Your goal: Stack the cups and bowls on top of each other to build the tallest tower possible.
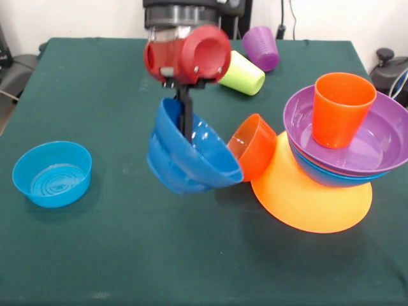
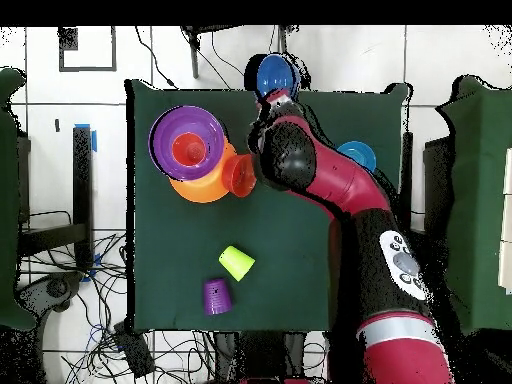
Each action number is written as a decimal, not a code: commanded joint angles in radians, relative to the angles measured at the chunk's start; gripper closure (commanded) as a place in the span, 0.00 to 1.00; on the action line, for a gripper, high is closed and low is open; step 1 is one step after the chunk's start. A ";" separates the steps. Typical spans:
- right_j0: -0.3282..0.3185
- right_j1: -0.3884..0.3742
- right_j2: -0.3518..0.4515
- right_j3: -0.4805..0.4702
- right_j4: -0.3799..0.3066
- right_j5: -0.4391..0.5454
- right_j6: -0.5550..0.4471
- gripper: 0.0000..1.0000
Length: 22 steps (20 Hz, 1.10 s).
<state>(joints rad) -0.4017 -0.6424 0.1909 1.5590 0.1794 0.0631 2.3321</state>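
My gripper [image 1: 185, 124] is shut on the rim of a blue bowl [image 1: 191, 159] and holds it tilted above the table; the bowl also shows in the overhead view [image 2: 273, 75]. To its right stands the tower: an upturned orange-yellow bowl [image 1: 312, 194], a blue bowl [image 1: 328, 176], a purple bowl [image 1: 376, 143] and an orange cup [image 1: 341, 108] standing in it. An orange cup [image 1: 255, 146] lies on its side against the orange-yellow bowl, just beside the held bowl. The lime green cup is in view.
A light blue bowl [image 1: 52, 173] sits upright at the left. A lime green cup [image 1: 242, 73] and a purple cup [image 1: 261, 48] lie on their sides at the far side, behind the arm. The green cloth [image 1: 159, 255] covers the table.
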 commanded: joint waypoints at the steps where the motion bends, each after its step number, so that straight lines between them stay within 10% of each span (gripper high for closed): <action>1: 0.002 -0.064 0.093 0.095 0.063 0.175 0.136 1.00; 8: -0.079 -0.141 0.219 0.162 0.201 0.363 0.127 1.00; 22: -0.151 -0.139 0.421 0.264 0.464 0.413 0.106 1.00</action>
<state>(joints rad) -0.5485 -0.8076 0.4649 1.6998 0.5588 0.3950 2.3321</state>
